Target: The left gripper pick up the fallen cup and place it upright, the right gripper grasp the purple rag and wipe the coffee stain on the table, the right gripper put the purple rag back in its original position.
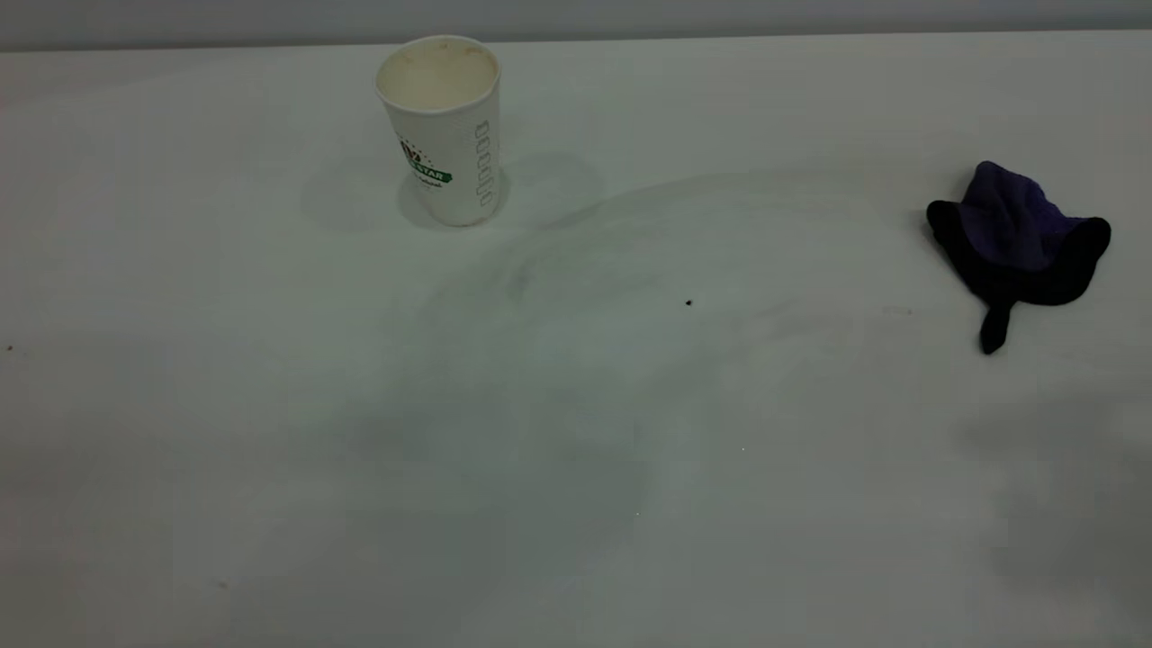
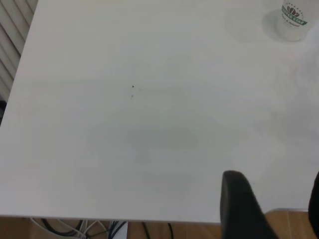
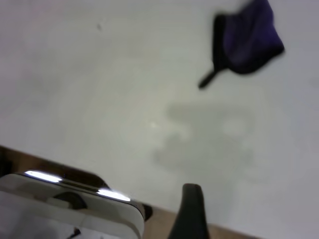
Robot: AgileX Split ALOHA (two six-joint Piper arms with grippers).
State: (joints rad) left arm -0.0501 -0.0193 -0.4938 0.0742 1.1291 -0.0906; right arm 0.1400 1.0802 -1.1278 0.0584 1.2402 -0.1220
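The white paper cup (image 1: 444,135) with the green logo stands upright at the back left of the white table (image 1: 576,504); it also shows in the left wrist view (image 2: 292,20). The purple rag (image 1: 1017,243) lies loose at the right, tab toward the front; it also shows in the right wrist view (image 3: 246,42). No brown coffee stain shows, only faint grey smears (image 1: 517,274). Neither gripper is in the exterior view. My left gripper (image 2: 276,186) is open and empty over the table's near edge. My right gripper (image 3: 254,209) is empty and far from the rag; one finger (image 3: 192,214) shows.
A tiny black speck (image 1: 688,303) sits mid-table. The table's edge (image 2: 149,219) and the wooden floor with cables lie under the left gripper. A white rounded base part (image 3: 75,209) sits beside the right gripper at the table's edge.
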